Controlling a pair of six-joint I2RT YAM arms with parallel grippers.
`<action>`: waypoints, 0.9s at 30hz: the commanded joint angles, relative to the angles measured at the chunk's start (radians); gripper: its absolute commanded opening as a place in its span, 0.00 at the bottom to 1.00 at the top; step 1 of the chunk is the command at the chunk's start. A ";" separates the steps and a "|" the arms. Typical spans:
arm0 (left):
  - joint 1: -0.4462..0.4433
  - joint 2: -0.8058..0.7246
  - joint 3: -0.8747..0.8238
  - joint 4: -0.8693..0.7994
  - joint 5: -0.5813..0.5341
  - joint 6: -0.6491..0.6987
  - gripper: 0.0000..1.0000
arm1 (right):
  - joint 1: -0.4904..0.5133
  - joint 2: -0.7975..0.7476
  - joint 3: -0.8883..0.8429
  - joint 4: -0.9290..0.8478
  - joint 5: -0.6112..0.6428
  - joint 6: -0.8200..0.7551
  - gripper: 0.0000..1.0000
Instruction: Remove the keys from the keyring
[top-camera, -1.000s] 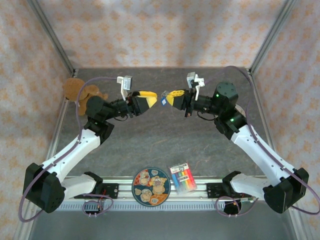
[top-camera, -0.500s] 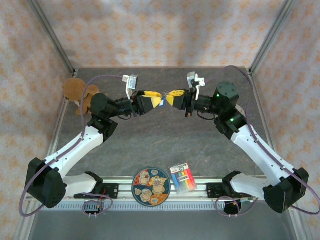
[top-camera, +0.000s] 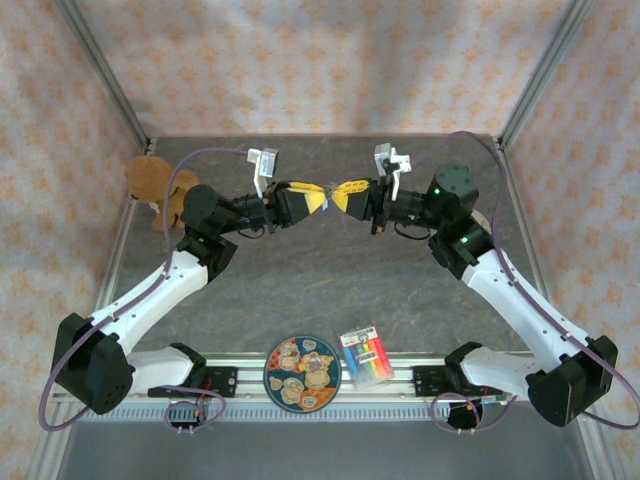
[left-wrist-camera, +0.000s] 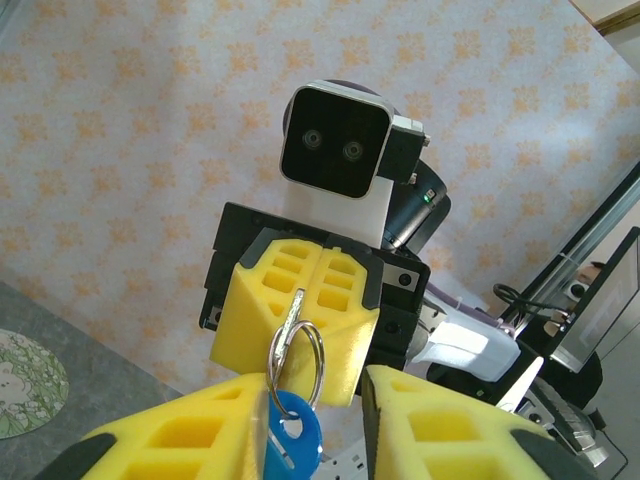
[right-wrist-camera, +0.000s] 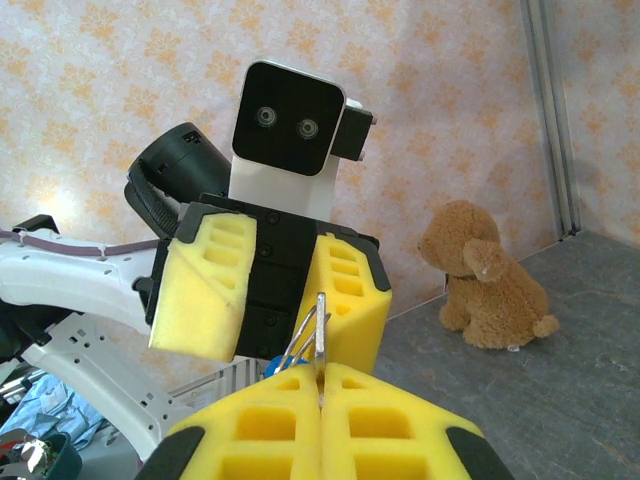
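Right hand (right-wrist-camera: 320, 382) pinched on key (right-wrist-camera: 320, 325), left hand (left-wrist-camera: 315, 415) partly open around keyring (left-wrist-camera: 321, 358)

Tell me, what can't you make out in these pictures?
Left wrist view: key mostly buried inside right gripper; blue tag on the keyring cut by bottom edge.
Right wrist view: keyring mostly behind that gripper's fingers.
Top view: key and keyring too small to see in detail.

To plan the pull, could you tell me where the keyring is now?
In the left wrist view the keyring hangs from the key pinched in the right gripper, above a blue tag.
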 joint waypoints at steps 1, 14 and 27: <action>-0.009 -0.002 0.033 0.030 0.024 0.008 0.27 | -0.006 -0.014 0.006 0.058 -0.023 0.015 0.00; -0.009 -0.005 0.030 0.045 0.028 0.006 0.00 | -0.006 -0.020 0.005 0.050 -0.031 0.007 0.00; 0.007 -0.013 -0.014 0.139 -0.046 -0.038 0.00 | -0.006 -0.044 -0.021 0.086 -0.023 0.006 0.00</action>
